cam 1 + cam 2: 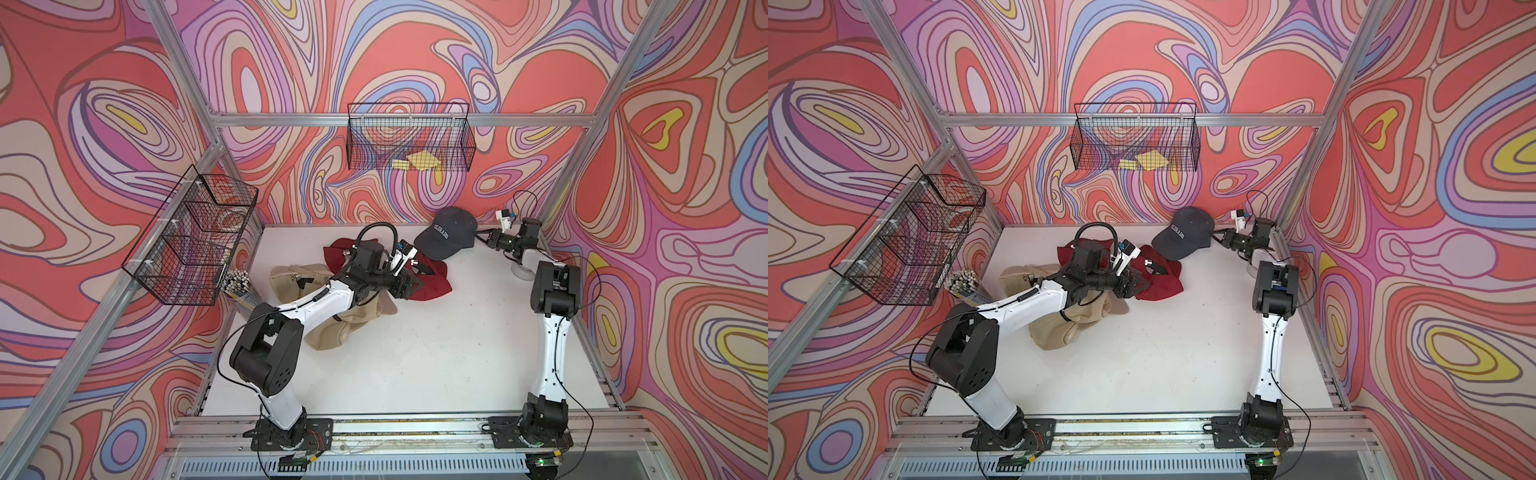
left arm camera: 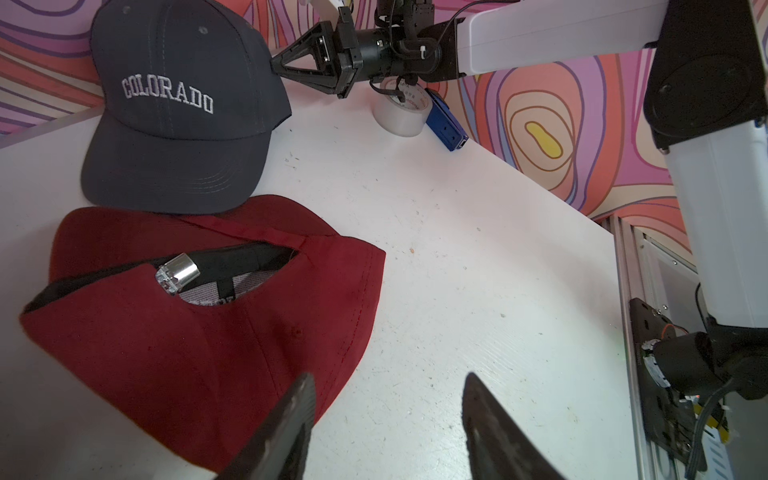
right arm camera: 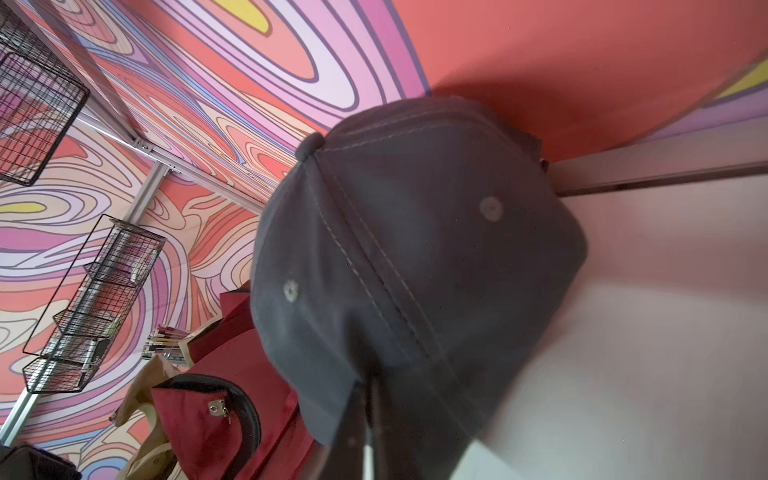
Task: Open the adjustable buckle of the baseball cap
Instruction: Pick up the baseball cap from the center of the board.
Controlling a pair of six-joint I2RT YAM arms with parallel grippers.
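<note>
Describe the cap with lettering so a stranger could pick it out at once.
Start at the white table and go to its far right corner, against the patterned wall. There sits the navy cap, with the right gripper closed on its back edge. Unlike the red cap next to it, it bears white COLORADO lettering.

Walls (image 1: 395,50) in swirled red, pink, purple and yellow, scuffed white table (image 1: 436,353), aluminium frame (image 1: 291,119) at edges and corners, wire basket (image 1: 409,137) on back rail, tiered wire basket (image 1: 191,237) on left rail, even light
</note>
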